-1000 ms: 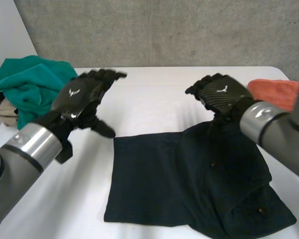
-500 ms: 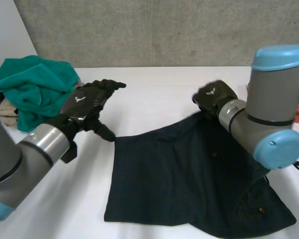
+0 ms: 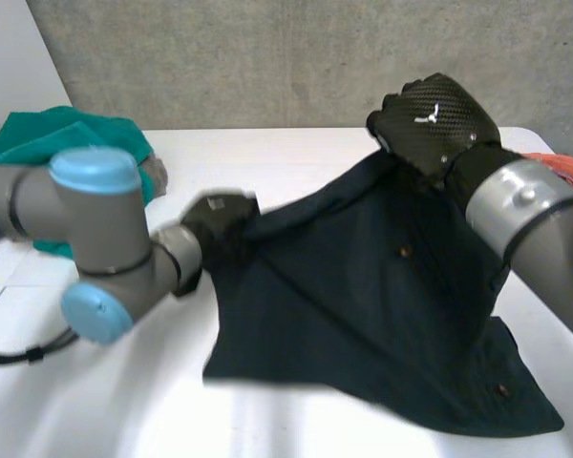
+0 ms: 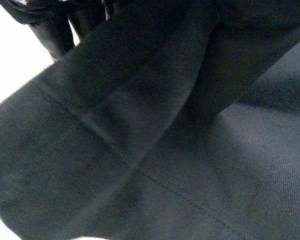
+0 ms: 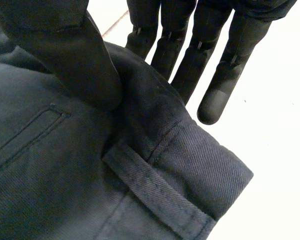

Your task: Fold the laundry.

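Right hand (image 3: 437,124) raised dark garment (image 3: 382,305); left hand (image 3: 220,218) perhaps at corner.

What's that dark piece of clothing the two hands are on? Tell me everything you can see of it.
The dark garment is navy-black twill with a belt loop, a slit pocket and small buttons. The right hand pinches one waistband corner, raised above the white table; the left hand grips the other far corner, lower. The near part lies flat on the table.
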`<state>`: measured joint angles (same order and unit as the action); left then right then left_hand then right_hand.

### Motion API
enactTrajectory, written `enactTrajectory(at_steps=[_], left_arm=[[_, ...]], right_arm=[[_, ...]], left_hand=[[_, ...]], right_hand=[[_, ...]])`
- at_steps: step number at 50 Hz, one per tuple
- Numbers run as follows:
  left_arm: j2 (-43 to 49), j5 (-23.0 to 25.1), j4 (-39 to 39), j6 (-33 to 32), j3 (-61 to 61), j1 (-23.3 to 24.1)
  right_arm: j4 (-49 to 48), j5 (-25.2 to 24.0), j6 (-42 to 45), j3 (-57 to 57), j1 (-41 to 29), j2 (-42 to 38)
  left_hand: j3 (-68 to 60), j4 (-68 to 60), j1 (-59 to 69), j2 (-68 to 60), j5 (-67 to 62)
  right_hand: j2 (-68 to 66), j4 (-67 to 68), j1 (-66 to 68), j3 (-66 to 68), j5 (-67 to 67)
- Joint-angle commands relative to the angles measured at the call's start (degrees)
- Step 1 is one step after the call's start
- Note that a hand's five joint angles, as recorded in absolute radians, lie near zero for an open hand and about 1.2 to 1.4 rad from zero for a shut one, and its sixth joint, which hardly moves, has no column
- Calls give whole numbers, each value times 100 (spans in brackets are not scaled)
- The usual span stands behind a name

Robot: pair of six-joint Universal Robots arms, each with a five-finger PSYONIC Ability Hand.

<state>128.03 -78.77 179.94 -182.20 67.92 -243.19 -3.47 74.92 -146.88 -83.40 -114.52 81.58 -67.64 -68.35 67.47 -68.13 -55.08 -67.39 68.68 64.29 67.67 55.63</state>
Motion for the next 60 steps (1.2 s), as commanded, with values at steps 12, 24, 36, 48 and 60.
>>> enactTrajectory(at_steps=[12,24,36,48,60], left_arm=[[-1025,-16,2994,-149,-2345,-194],[-999,10,2810,-228,-606,-273],[-235,362,2511,-1150,1574,-202],[-516,195,2291,-1731,2173,-536],[-445,204,2142,-1336,2296,-554]], right_arm=[[-4203,1174,-1201,3093,263,-1768],[-3626,375,-1334,2066,114,-2049],[-2239,409,-553,940,140,-3078],[-1051,322,-253,422,246,-2780],[-989,392,-508,-71,281,-2419]], left_hand=[[-1236,-1165,1253,-1187,-1492],[-1236,-1165,1253,-1187,-1492],[1398,1469,-1381,1447,1143],[5104,5174,-5087,5153,4848],[-245,-175,262,-196,-501]], right_hand=[[-1261,1132,1571,1233,1437],[-1261,1132,1571,1233,1437],[-1261,1132,1571,1233,1437],[-1261,1132,1571,1233,1437],[-1261,1132,1571,1233,1437]])
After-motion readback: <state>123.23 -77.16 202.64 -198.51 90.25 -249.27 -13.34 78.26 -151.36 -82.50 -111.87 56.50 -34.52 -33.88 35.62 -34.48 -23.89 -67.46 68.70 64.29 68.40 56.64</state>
